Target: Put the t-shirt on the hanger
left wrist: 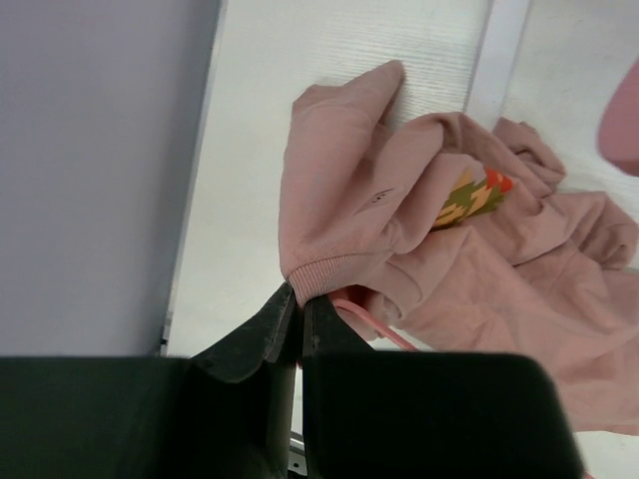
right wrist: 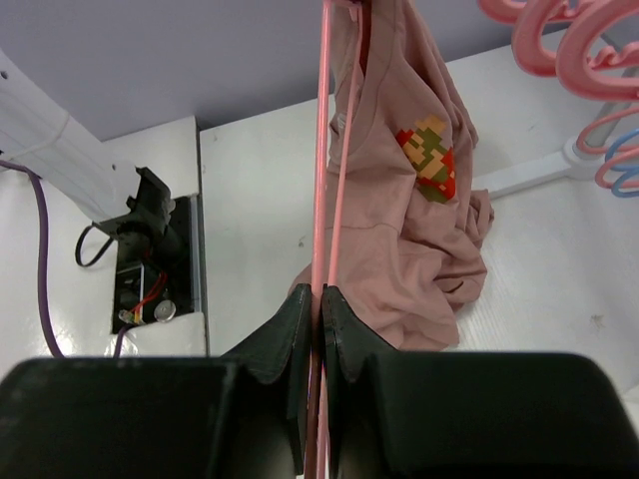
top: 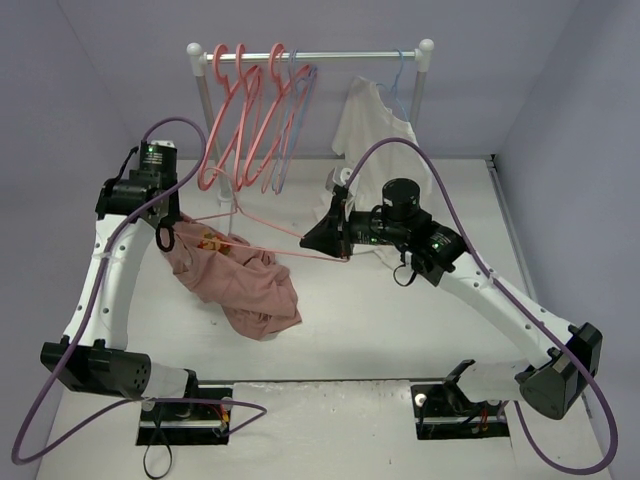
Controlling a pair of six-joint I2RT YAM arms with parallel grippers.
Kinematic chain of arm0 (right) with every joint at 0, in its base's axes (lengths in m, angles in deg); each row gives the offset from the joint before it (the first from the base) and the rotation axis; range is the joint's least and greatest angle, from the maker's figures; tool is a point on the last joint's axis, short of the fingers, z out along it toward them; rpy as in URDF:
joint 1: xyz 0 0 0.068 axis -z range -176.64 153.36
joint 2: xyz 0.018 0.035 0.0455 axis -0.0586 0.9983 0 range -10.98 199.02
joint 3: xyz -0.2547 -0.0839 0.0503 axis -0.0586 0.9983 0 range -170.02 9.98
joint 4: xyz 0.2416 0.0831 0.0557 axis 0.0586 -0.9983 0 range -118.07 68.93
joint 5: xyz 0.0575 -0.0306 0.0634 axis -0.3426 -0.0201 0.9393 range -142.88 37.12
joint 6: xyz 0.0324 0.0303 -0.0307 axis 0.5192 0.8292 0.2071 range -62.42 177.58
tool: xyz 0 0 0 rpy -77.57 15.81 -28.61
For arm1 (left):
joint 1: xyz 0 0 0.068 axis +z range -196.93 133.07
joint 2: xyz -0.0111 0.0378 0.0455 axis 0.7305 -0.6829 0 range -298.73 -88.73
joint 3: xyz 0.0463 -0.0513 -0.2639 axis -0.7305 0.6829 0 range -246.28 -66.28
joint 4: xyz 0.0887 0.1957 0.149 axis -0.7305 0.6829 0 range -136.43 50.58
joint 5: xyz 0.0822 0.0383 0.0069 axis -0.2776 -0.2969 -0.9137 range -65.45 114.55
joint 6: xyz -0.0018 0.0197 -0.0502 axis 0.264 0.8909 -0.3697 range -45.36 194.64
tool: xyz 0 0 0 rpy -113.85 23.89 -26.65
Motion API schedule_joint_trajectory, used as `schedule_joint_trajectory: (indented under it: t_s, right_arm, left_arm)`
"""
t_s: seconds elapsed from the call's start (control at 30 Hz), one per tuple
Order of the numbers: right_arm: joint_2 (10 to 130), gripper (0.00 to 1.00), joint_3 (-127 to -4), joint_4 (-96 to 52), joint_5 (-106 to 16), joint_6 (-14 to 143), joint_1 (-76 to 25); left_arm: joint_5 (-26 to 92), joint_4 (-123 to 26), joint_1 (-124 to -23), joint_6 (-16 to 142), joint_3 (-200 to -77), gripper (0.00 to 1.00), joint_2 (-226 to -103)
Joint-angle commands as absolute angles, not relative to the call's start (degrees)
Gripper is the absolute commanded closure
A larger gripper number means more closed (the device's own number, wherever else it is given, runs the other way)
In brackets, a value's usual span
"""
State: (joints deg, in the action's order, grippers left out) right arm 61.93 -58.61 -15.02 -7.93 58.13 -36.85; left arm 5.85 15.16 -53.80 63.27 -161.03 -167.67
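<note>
Top external: dusty salmon-pink cloth t-shirt [top: 245,285] on tabletop [top: 380,330] | left hand [left wrist: 297,304] pinches its ribbed edge | right hand [right wrist: 319,299], at 3 o'clock, clamps thin coral-pink triangular hanger [right wrist: 321,150]

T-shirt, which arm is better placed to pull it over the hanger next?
Left. The left hand pinches the ribbed edge of the t-shirt, with the hanger right beside it. The right hand is shut on the hanger, probably best used to steady it.
</note>
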Motion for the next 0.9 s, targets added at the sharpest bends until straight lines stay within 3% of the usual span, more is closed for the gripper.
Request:
schedule_joint_trajectory:
  t_s: [0.0,0.5,0.87]
  right_arm:
    - [60.53,1.00,-56.84,-1.57,-9.32,63.16,-37.39]
    - [61.07,1.00,-53.92,12.06,-18.52,67.32,-39.09]
    - [65.01,1.00,-62.36,17.41,-20.02,63.68,-39.17]
  left_arm:
    - [8.82,16.42,-55.05,58.58,-166.02,1.00,-167.62]
    - [12.42,24.74,-58.57,50.92,-184.14,1.00,-170.44]
    - [16.47,24.77,-65.46,48.64,-202.81,1.00,-172.57]
